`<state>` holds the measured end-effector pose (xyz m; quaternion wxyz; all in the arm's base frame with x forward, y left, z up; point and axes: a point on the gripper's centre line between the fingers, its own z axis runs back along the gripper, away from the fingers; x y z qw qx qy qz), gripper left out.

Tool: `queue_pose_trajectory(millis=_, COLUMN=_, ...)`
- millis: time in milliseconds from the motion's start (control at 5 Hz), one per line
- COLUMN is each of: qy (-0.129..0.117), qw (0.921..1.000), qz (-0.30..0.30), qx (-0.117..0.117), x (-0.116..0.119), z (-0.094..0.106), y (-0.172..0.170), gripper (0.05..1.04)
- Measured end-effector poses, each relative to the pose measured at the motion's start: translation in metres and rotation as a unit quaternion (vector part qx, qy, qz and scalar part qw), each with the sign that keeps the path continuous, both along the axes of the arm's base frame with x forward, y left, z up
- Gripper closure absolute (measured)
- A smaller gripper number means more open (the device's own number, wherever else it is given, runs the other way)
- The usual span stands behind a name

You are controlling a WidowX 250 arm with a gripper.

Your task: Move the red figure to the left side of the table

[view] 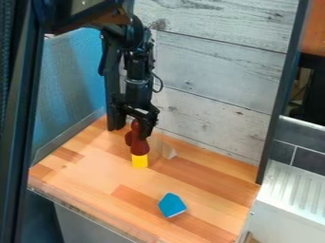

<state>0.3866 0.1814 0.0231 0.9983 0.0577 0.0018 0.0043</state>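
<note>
We see the red figure, dark and smooth, with round head and wider bottom; it is upright, just above or on the yellow block, towards the back of the striped wooden table. The blue block has flat facets. The black gripper is at the figure's upper part; how far it is open, or whether it grips, we cannot tell.

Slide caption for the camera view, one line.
Gripper at the red figure, yellow block at its base, blue block nearer the camera.
</note>
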Motion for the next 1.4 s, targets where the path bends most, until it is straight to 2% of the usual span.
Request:
queue_pose_trajectory(millis=200, qy=0.001, qw=0.9999, qz=-0.002, qx=-0.01, x=0.002, z=-0.003, y=-0.001, gripper=0.423)
queue_pose_trajectory(millis=400, qy=0.002, qw=0.9999, qz=-0.003, qx=-0.015, x=0.002, z=-0.003, y=-0.002, gripper=0.499)
queue_pose_trajectory(millis=600, qy=0.002, qw=0.9996, qz=-0.009, qx=-0.027, x=0.002, z=-0.004, y=-0.005, gripper=0.499)
queue_pose_trajectory(millis=800, qy=0.004, qw=0.9984, qz=-0.023, qx=-0.051, x=-0.004, z=-0.002, y=-0.019, gripper=0.499)
queue_pose_trajectory(millis=1000, qy=0.002, qw=0.9962, qz=-0.062, qx=-0.062, x=-0.003, z=0.011, y=-0.049, gripper=0.499)
queue_pose_trajectory(millis=1400, qy=0.004, qw=0.9906, qz=-0.118, qx=-0.07, x=0.01, z=0.01, y=-0.085, gripper=0.499)
